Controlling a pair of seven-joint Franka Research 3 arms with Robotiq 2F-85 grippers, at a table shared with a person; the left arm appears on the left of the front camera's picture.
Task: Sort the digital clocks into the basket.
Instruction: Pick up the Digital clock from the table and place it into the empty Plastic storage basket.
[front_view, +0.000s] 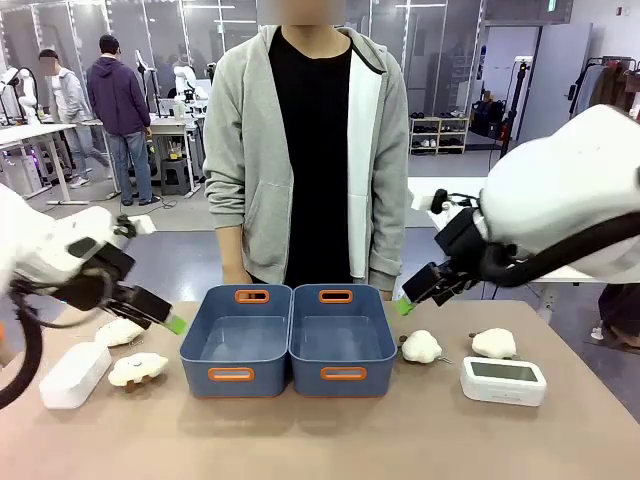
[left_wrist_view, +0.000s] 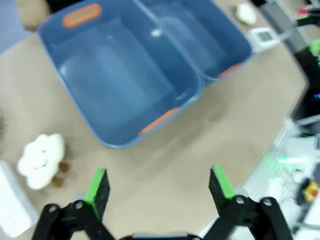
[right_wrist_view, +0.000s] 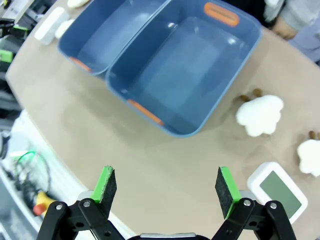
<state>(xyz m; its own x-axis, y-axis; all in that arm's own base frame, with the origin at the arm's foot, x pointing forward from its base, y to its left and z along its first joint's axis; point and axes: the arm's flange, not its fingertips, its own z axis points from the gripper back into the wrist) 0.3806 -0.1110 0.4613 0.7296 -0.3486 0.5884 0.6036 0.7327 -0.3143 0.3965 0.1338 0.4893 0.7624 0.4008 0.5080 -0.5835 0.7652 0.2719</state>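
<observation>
Blue plastic marks the two matching baskets at the middle of the worktop (front_view: 420, 440). The left basket (front_view: 260, 386) touches the right basket (front_view: 368, 384) along one long side, and each has orange-rimmed handle slots. The left clock (front_view: 73, 375), a white block, lies at the lower left of the front view, beside the cream left plush toys (front_view: 137, 369). The right clock (front_view: 503, 381) lies at the lower right, screen up, just below the right plush toys (front_view: 421, 346). Both clocks rest on the worktop, outside the baskets. The left gripper (left_wrist_view: 159, 186) hovers left of the baskets, its fingers (left_wrist_view: 97, 187) spread apart and holding nothing. The right gripper (right_wrist_view: 165, 186) hangs to their right, its fingers (right_wrist_view: 224, 186) likewise apart. A person (front_view: 305, 150) in a grey hoodie stands behind the baskets.
</observation>
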